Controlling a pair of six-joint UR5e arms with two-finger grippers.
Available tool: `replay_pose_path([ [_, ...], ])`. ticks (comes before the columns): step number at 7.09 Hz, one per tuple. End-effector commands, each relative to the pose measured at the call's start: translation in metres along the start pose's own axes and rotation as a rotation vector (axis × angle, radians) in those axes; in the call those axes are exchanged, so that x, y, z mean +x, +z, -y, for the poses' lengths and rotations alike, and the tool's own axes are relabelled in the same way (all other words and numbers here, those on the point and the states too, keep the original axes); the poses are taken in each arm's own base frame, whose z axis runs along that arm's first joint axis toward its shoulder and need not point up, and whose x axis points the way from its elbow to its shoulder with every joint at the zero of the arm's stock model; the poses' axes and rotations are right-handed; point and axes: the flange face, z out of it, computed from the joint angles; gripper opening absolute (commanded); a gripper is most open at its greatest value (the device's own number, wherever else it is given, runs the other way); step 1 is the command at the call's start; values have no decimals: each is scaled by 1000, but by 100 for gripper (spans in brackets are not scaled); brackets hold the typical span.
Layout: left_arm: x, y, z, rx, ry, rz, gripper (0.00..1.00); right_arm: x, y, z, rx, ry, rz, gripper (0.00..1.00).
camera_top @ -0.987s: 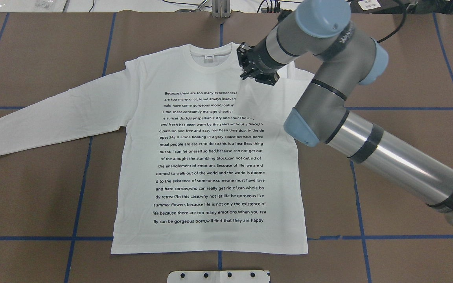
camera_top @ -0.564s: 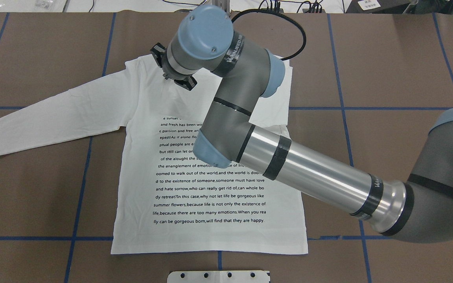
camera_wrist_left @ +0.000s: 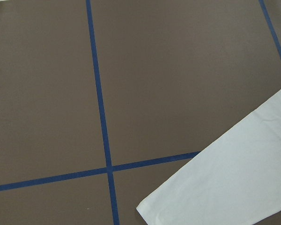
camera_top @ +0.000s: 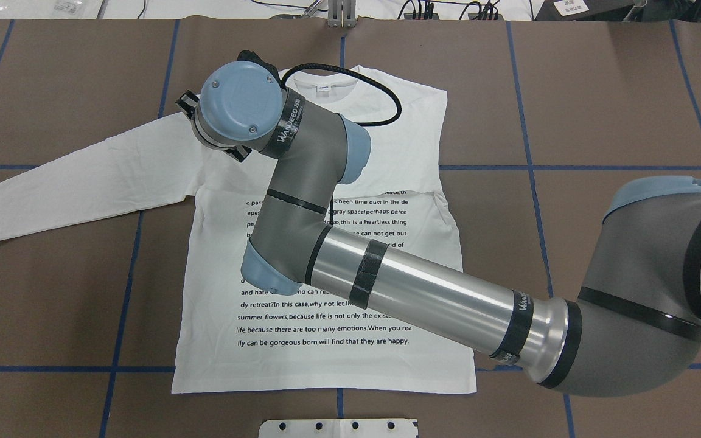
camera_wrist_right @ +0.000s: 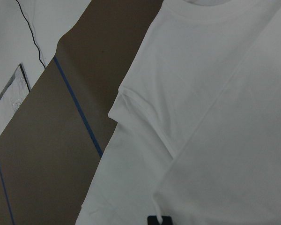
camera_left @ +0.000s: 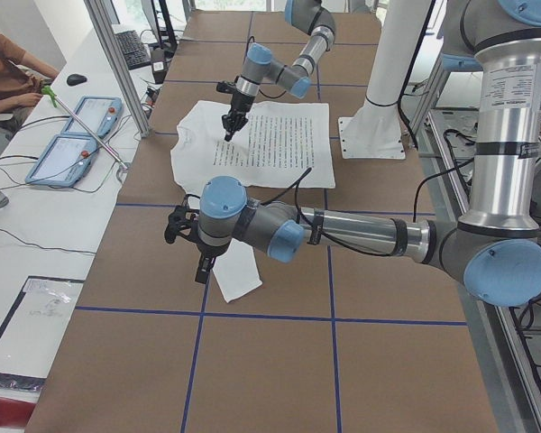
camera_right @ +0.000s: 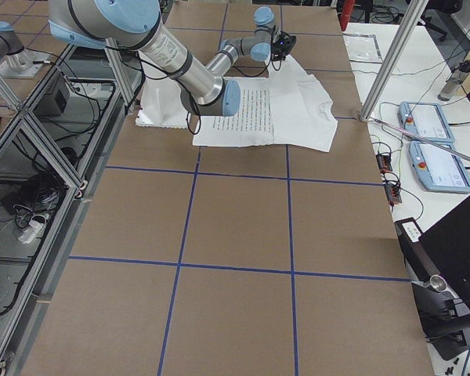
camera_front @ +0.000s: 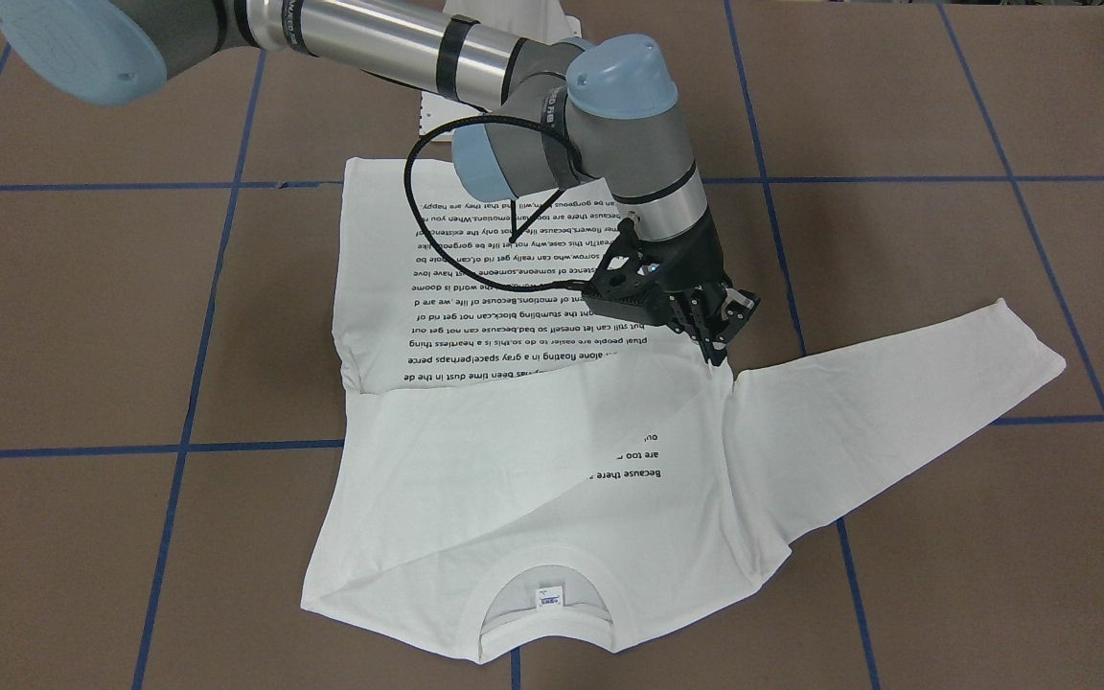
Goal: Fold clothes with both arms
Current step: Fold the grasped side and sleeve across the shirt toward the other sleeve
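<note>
The white long-sleeved T-shirt (camera_top: pixel 326 359) lies flat, text side up, collar (camera_front: pixel 547 599) away from the robot. Its right sleeve is folded across the chest and covers the upper lines of text. My right arm reaches across the shirt. My right gripper (camera_front: pixel 712 355) stands at the shirt's left shoulder, fingers together on the end of the folded sleeve; the right wrist view shows the fingertips (camera_wrist_right: pixel 159 220) on white cloth. The left sleeve (camera_top: pixel 83 170) lies stretched out. My left gripper (camera_left: pixel 198 266) hovers near that sleeve's cuff (camera_wrist_left: pixel 225 192); I cannot tell whether it is open.
The brown table cover carries a grid of blue tape lines (camera_top: pixel 125 292). A white pedestal base (camera_top: pixel 338 427) sits at the near edge below the shirt's hem. An operator and two teach pendants (camera_left: pixel 72 135) are at a side table beyond the collar.
My right arm has swept leftward across the shirt from right of the collar to the left shoulder, drawing the right sleeve over the chest. The left sleeve has not moved.
</note>
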Motion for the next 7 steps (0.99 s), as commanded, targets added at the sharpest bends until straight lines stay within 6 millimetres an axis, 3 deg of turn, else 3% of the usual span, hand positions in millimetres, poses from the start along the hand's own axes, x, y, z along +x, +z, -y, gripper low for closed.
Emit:
replay_pose_path([
  [1,1,9,1,-21,-10,-2,100,-1,6,1,30,0,6,96],
  [2,7,26,1,-48,-107,-13,100,-3,10,-6,42,-3,4,99],
  [3,35,61,-5,-116,-150,-25,99,-13,6,-11,38,-3,14,99],
  [4,38,76,-14,-151,-152,-24,99,-23,-7,-9,35,6,34,99],
  [5,24,94,-20,-182,-173,-15,99,-16,-22,25,55,15,26,99],
  [7,-10,148,-34,-190,-154,-27,95,54,-87,152,5,59,-28,99],
])
